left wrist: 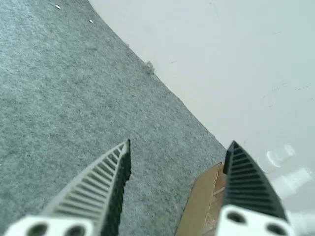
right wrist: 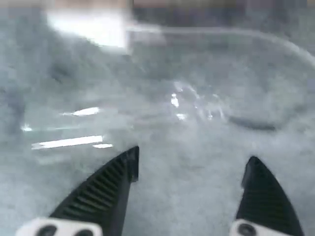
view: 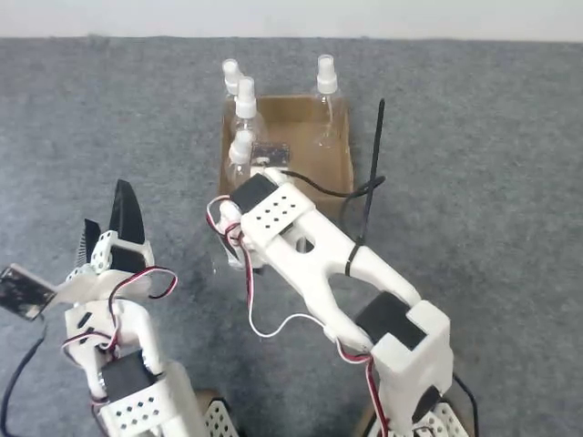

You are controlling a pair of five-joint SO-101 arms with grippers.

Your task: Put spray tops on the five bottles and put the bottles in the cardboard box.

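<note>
Item: clear bottle (right wrist: 197,103), lying on its side on the grey carpet (view: 474,109) just outside the cardboard box (view: 344,159), at the wall facing the arms. You would have judged it light, thin-walled, slick and apt to roll or dent. The best hold looked to be across the body mid-length, with gentle pressure. The right gripper (right wrist: 193,155) hung close over it, fingers spread and holding nothing. The left gripper (left wrist: 180,143) sat well left of the box, fingers likewise parted and empty. Four capped bottles (view: 244,107) stood at the box's far and left walls. Obscured: the right arm covered the lying bottle from above, and you could not tell whether it carried a spray top.
</note>
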